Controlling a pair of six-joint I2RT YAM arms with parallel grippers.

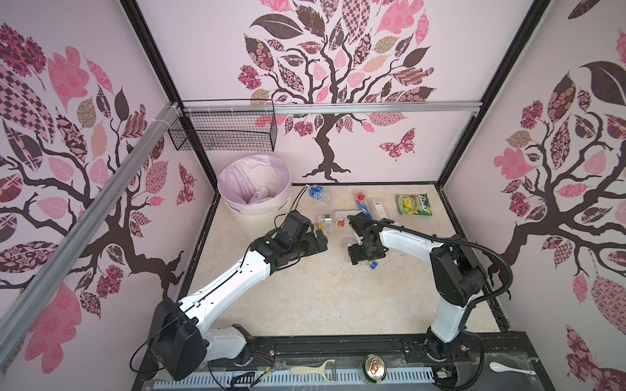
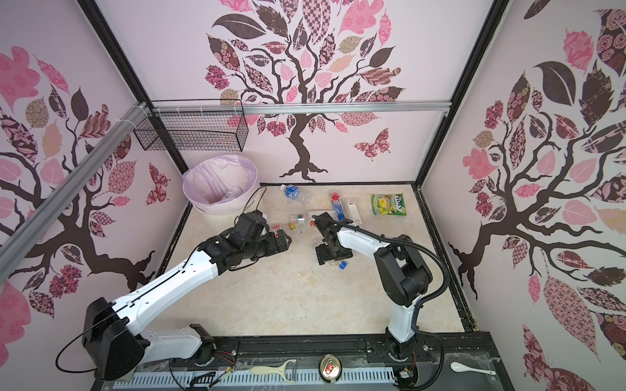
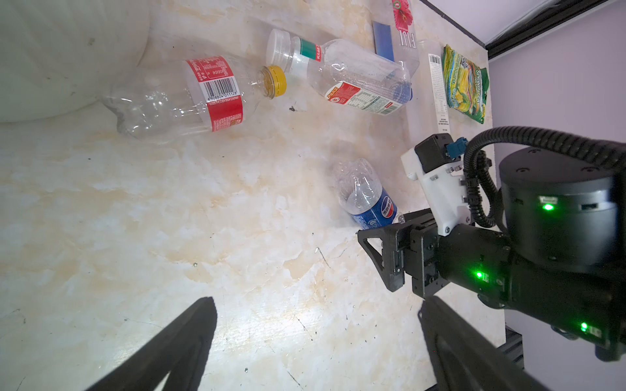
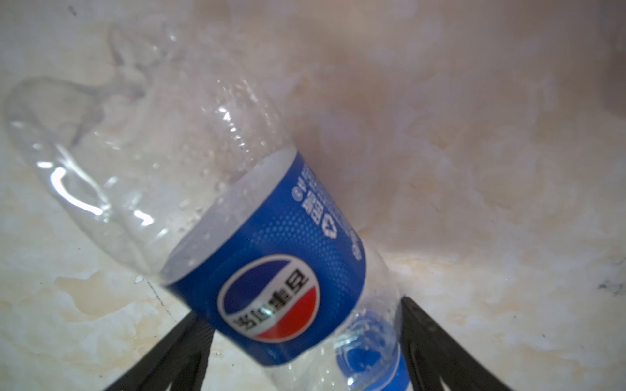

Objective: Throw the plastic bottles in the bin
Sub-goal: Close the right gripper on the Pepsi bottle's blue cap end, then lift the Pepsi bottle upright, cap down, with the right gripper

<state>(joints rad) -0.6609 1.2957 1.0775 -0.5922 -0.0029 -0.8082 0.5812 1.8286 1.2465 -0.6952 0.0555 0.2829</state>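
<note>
Blue-label bottle (image 4: 264, 270), lying on the tabletop (image 1: 321, 298), is straddled at its neck end by the right hand (image 4: 303, 309); clamped or not cannot be told. Left hand (image 3: 316, 303) is held wide open, empty, to the left. Other plastic bottles (image 1: 340, 218) are scattered farther back; one is seen inside the bin (image 1: 250, 208), far left.

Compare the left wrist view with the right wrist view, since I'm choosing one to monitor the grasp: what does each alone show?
Only the left wrist view: the red-label bottle, the white-cap bottle, the snack packet, the wall of the bin, the open left pincer and the right pincer from outside. Only the right wrist view: the neck of the Pepsi bottle between that pincer's fingers; contact unclear. Both: the Pepsi bottle lying on the marbled table.
</note>
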